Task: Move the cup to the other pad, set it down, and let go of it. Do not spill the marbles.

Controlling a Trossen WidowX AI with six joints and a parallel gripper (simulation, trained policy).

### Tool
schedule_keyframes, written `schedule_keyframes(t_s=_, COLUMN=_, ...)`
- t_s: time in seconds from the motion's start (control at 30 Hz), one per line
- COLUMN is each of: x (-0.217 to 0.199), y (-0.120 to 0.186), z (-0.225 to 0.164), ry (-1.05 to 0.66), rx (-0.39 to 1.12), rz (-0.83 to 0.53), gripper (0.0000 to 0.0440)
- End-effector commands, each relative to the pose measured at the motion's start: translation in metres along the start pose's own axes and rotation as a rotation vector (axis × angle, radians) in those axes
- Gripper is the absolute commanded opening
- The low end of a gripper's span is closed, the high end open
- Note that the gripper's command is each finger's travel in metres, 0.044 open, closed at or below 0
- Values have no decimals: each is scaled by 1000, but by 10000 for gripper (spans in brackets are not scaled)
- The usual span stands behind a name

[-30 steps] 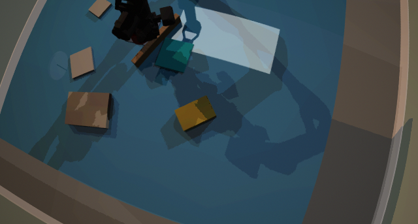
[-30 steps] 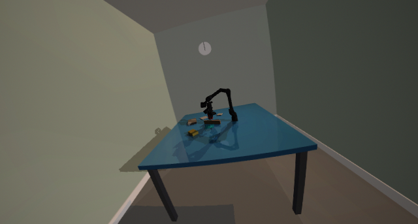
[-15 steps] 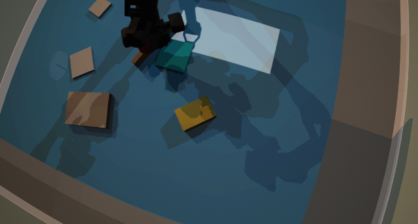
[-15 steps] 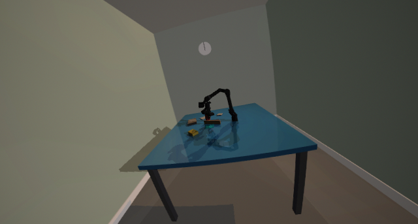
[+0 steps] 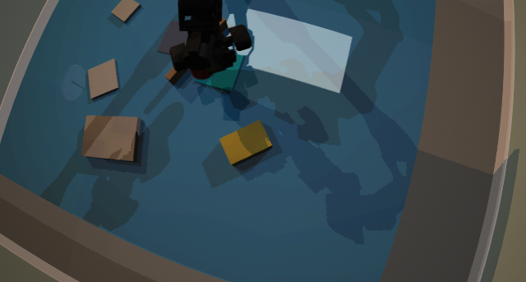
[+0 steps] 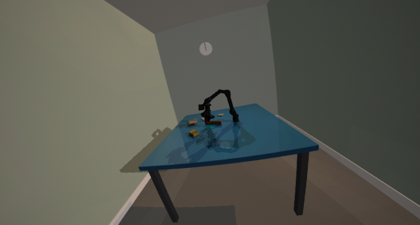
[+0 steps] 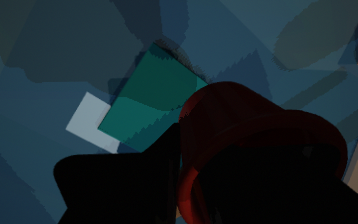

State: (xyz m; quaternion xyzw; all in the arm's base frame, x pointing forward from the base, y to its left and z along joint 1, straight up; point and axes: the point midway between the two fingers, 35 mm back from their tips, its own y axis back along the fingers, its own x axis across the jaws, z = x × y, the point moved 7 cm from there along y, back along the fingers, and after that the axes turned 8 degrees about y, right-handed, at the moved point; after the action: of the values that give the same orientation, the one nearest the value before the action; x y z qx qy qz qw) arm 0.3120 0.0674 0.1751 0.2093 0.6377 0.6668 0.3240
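Note:
A red cup [image 5: 200,73] [image 6: 207,121] [image 7: 230,107] hangs from my gripper [image 5: 202,65] [image 6: 207,117] [image 7: 184,128], which is shut on its wall, one finger inside and one outside. In the wrist view its rim faces the camera and its base points away. The teal pad [image 5: 230,80] [image 6: 210,127] [image 7: 135,102] lies just beside and below the cup; the cup overlaps its edge in view. The grey-purple pad [image 5: 169,39] is partly hidden behind the arm. The marbles are not visible; the finger and darkness hide the cup's inside.
A long wooden bar [image 5: 174,76] [image 6: 216,122] runs between the pads, under the gripper. A yellow block [image 5: 242,144] [image 6: 193,133] and a tan box [image 5: 108,138] [image 6: 193,122] stand farther off. Two flat tan tiles [image 5: 103,79] [image 5: 126,8] lie at the left in the top view.

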Motion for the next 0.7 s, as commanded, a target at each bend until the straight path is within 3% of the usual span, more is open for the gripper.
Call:
schedule_keyframes(t_s=0.0, x=7, y=-6, z=6, ry=3, rx=0, rz=-2, gripper=0)
schedule_keyframes(t_s=0.4, x=28, y=-33, z=8, ry=-2, rx=29, rz=6, gripper=7)
schedule_keyframes(t_s=0.67, x=30, y=-47, z=5, ry=-19, rx=28, rz=-4, gripper=50)
